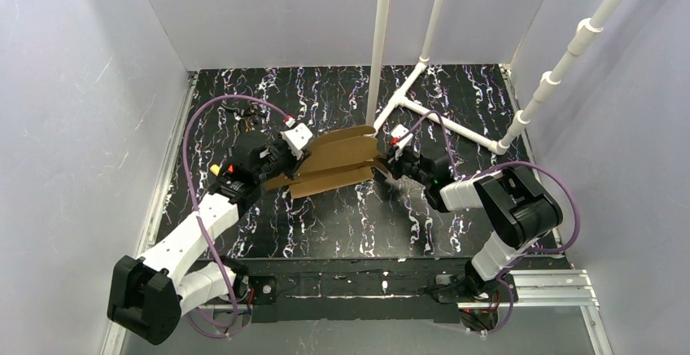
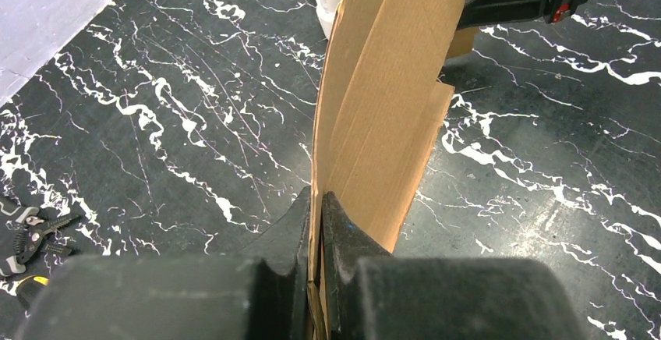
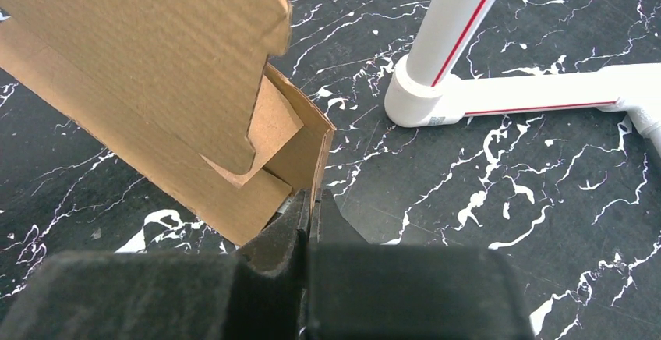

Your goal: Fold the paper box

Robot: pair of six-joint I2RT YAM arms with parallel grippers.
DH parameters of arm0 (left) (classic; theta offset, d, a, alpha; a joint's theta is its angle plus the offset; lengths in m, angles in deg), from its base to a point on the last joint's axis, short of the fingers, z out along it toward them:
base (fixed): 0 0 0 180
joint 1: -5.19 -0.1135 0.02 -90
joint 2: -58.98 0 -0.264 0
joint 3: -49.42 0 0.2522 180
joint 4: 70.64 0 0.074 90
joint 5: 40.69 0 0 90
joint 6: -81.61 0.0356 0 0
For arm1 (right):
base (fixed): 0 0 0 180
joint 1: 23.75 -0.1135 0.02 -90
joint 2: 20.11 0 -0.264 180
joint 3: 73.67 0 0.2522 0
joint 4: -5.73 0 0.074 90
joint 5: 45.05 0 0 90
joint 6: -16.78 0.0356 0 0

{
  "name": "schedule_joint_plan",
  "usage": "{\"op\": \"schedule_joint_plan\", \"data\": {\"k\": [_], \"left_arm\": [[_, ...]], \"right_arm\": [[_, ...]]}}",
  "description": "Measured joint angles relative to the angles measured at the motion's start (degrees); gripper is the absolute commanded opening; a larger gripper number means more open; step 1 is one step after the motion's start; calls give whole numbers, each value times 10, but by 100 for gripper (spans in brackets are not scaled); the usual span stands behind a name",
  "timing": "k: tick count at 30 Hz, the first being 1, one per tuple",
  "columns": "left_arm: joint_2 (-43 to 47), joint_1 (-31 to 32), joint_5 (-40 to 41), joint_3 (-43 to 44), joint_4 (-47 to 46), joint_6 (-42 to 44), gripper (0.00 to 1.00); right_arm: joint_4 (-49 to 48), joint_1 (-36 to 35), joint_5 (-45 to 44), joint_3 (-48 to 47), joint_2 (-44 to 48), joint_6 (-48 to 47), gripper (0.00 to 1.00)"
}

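Paper box (image 1: 338, 159) pinched at both ends over the black marbled table (image 1: 325, 233).

At the left, the left gripper (image 1: 286, 164) is clamped tight on the sheet's left edge, with only the thickness of the cardboard between its fingers. The brown sheet spans the middle between the arms, partly bent along its creases (panels angled, not yet a closed box). On the right, the right gripper (image 1: 382, 164) is likewise closed on the box's right end wall, beside a tucked-in flap. Just behind stands the white pipe stand (image 1: 378, 46).
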Motion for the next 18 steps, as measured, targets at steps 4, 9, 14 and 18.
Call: {"op": "schedule_joint_plan", "data": {"k": [4,9,14,18], "left_arm": [[15,0,3,-10,-1,-8,0],[32,0,3,-27,-1,-18,0],[40,0,4,-34,-2,-27,0],[42,0,6,-34,-2,-32,0]], "right_arm": [[8,-3,-2,0,5,2,4],[30,-7,-14,-10,9,68,6],[45,-9,-27,-17,9,141,7],[54,-9,-36,-20,9,185,7]]}}
